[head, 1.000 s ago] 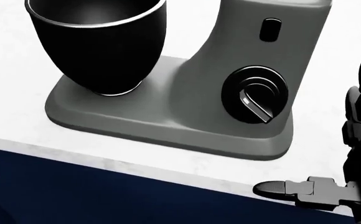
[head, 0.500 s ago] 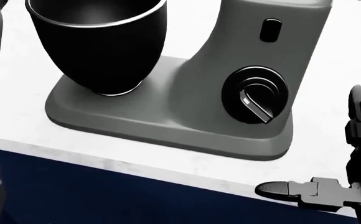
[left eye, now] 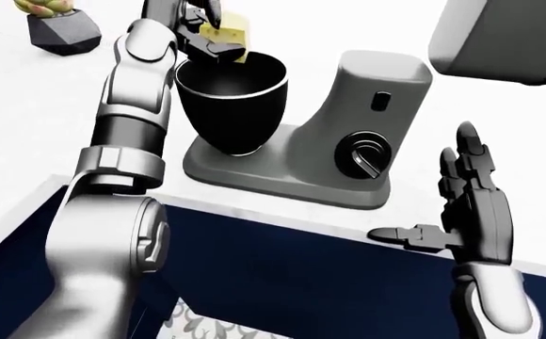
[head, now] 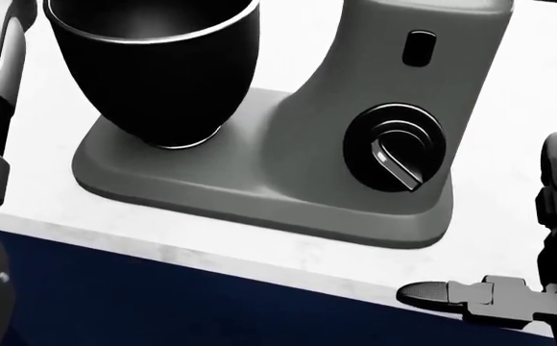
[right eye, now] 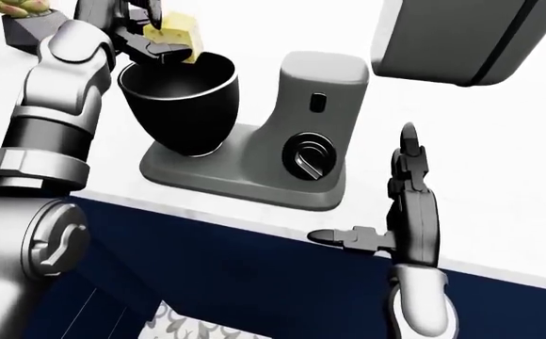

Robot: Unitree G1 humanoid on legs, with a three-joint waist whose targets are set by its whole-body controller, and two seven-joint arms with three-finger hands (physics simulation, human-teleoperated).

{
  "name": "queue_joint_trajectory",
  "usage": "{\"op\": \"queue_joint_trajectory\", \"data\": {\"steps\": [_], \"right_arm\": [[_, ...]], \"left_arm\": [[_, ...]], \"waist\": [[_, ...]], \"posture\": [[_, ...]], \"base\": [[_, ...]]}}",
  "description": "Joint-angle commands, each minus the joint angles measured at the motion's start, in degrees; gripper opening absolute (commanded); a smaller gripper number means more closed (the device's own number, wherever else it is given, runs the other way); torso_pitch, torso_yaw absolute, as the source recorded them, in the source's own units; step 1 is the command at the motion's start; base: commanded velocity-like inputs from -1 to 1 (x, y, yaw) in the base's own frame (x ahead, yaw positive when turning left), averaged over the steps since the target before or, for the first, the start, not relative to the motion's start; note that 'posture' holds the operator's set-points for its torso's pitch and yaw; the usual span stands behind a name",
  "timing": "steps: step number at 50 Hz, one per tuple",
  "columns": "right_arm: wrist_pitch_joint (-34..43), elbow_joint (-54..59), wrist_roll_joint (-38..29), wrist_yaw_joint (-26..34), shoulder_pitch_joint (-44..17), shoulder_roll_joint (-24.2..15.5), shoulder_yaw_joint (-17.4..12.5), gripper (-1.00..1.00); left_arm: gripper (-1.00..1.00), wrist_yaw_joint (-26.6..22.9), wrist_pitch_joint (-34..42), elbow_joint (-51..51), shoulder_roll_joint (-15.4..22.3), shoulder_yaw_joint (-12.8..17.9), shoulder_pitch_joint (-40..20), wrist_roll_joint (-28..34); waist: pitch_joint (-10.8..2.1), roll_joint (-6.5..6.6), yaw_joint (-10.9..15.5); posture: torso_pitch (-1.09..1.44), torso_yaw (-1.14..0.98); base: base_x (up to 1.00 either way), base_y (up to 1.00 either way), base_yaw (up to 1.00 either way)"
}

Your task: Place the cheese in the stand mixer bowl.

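While the left arm reaches up along the left side of the eye views, the left hand [right eye: 146,32] pinches the yellow cheese [right eye: 181,32] between its fingers — the wedge sits just above the rim of the black stand mixer bowl [left eye: 232,99], at the bowl's upper-left edge, not yet inside it. The bowl stands on the base of the grey stand mixer [left eye: 348,141], whose black dial [head: 395,147] faces the cameras. The mixer rests on the white table [left eye: 28,134], above a dark blue cabinet front [left eye: 301,268]. The right hand [left eye: 466,205] hovers well apart to the right — fingers spread upright, thumb out sideways, touching nothing. A dark planter [left eye: 63,32] sits at the left-eye view's top left.
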Motion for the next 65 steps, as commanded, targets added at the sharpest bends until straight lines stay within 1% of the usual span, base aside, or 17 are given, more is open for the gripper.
{"op": "queue_joint_trajectory", "data": {"steps": [1,6,12,17,21,23,24,25,26,27,28,42,52,57,61,65], "right_arm": [[-1.5,-2.3,-0.2,-0.2,-0.7,-0.3,0.0,1.00],[-1.5,-2.0,-0.1,-0.1,-0.9,-0.3,-0.2,1.00],[-1.5,-2.1,-0.1,-0.1,-0.9,-0.3,-0.2,1.00],[-1.6,-2.1,0.1,-0.1,-0.8,-0.2,-0.4,1.00],[-2.4,-1.0,0.5,0.0,-1.0,-0.4,-0.8,1.00],[-2.6,-0.9,0.5,0.0,-1.1,-0.4,-0.6,1.00],[-2.6,-0.9,0.4,-0.1,-1.0,-0.4,-0.4,1.00],[-2.6,-1.0,0.4,-0.2,-0.9,-0.3,-0.3,1.00],[-2.5,-1.2,0.3,-0.2,-0.9,-0.3,-0.3,1.00],[-2.6,-1.1,0.3,-0.2,-0.9,-0.3,-0.2,1.00],[-2.6,-1.1,0.2,-0.3,-0.9,-0.3,0.0,1.00],[-1.8,-2.0,-0.5,-0.6,-0.8,-0.1,0.7,1.00],[-1.7,-2.0,-0.3,-0.4,-0.9,-0.2,0.5,1.00],[-2.1,-1.5,-0.2,-0.4,-1.0,-0.2,0.4,1.00],[-2.3,-1.5,-0.2,-0.4,-0.8,-0.2,0.4,1.00],[-2.5,-1.2,-0.1,-0.5,-1.0,-0.2,0.4,1.00]], "left_arm": [[-1.00,0.5,-1.5,-2.9,0.6,0.4,-2.4,0.1],[-1.00,0.3,-1.3,-2.8,0.2,0.1,-2.4,1.3],[-1.00,0.8,-1.1,-2.1,0.4,0.6,-3.1,1.5],[-1.00,1.0,-0.8,-2.0,0.5,0.4,-3.2,1.8],[-1.00,0.2,0.2,-2.6,0.9,0.4,-3.2,1.9],[-1.00,-0.3,1.3,-3.5,0.9,0.2,-2.3,2.3],[-0.83,-0.3,1.1,-3.3,1.0,0.3,-2.3,2.3],[-0.40,-0.3,0.9,-2.9,1.1,0.3,-2.2,2.5],[0.42,-0.5,1.0,-2.9,1.3,0.2,-2.0,2.8],[0.85,-0.6,0.9,-2.8,1.5,0.3,-1.9,3.0],[1.00,-0.8,1.0,-2.6,1.6,0.4,-2.1,3.0],[1.00,-1.0,1.3,-2.9,2.6,0.9,-2.0,3.2],[1.00,-2.0,5.1,-10.4,4.0,1.8,-1.1,1.5],[1.00,-1.6,5.4,-11.6,4.8,2.3,-0.8,0.1],[1.00,-1.5,6.2,-14.3,5.5,2.8,0.4,-0.9],[1.00,-1.5,9.7,-20.5,5.9,3.6,3.2,-3.1]], "waist": [[-1.57,0.06,0.0],[-1.59,0.08,0.0],[-1.62,0.06,0.0],[-1.59,0.07,-0.1],[-1.60,0.09,-0.1],[-1.61,0.10,-0.1],[-1.60,0.12,-0.1],[-1.59,0.14,-0.1],[-1.60,0.15,-0.1],[-1.62,0.17,-0.1],[-1.62,0.19,0.0],[-1.69,0.20,0.0],[-1.54,0.29,-0.1],[-1.49,0.39,-0.1],[-1.48,0.49,-0.1],[-1.42,0.59,-0.2]], "posture": [[0.00,0.00],[0.00,0.00],[0.00,0.00],[0.00,0.00],[0.00,0.00],[0.00,0.00],[0.00,0.00],[0.00,0.00],[0.00,0.00],[0.00,0.00],[0.00,0.00],[0.00,0.00],[0.00,0.00],[0.00,0.00],[0.00,0.00],[0.00,0.00]], "base": [[0.00,0.00,0.00],[0.00,0.00,0.00],[0.00,0.00,0.00],[0.00,0.00,0.00],[0.00,0.00,0.00],[0.00,0.00,0.00],[0.00,0.00,0.00],[0.00,0.00,0.00],[0.00,0.00,0.00],[0.00,0.00,0.00],[0.00,0.00,0.00],[0.00,0.00,0.00],[0.00,0.00,0.00],[0.00,0.00,0.00],[0.00,0.00,0.00],[0.00,0.00,0.00]]}}
